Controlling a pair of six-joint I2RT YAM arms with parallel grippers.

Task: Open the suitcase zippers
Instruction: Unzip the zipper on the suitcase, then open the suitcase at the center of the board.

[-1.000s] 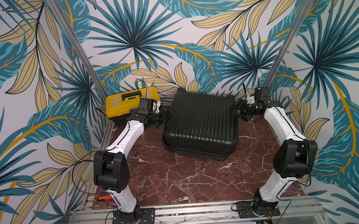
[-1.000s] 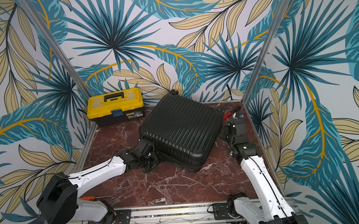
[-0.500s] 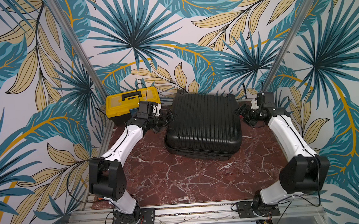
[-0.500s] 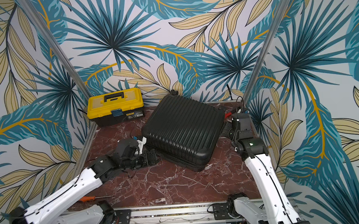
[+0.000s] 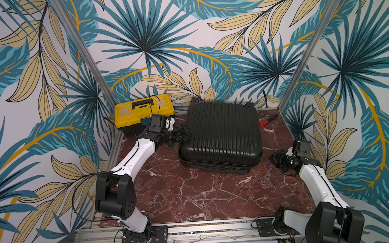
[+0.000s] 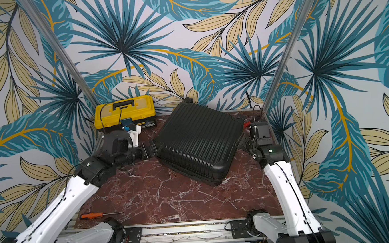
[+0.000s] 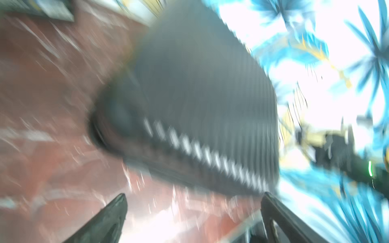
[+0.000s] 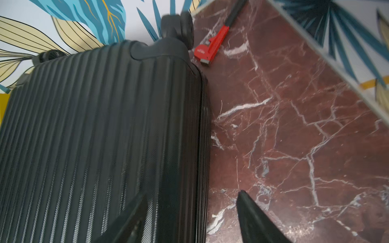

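Note:
The black ribbed suitcase (image 5: pixel 222 134) lies flat and shut on the marble floor, wheels toward the back wall. Its zippers show as a thin black seam (image 8: pixel 203 147) along the side rim; no pull is visible. My left gripper (image 5: pixel 181 135) is at the case's left edge. The blurred left wrist view shows the left gripper (image 7: pixel 193 196) open and empty, facing a rounded corner of the suitcase (image 7: pixel 189 94). My right gripper (image 5: pixel 275 160) is beside the case's right side. In the right wrist view the right gripper (image 8: pixel 192 192) is open, its fingers astride the rim seam, gripping nothing.
A yellow-lidded toolbox (image 5: pixel 144 111) stands at the back left, close behind my left wrist. A red pipe wrench (image 8: pixel 212 45) lies on the floor by the case's far right wheel. An orange screwdriver (image 6: pixel 97 215) lies at the front left. Patterned walls close in three sides.
My right gripper has opened and drawn back from the case's far right corner toward its near right side. The suitcase has shifted slightly. My left gripper stays at the case's left edge.

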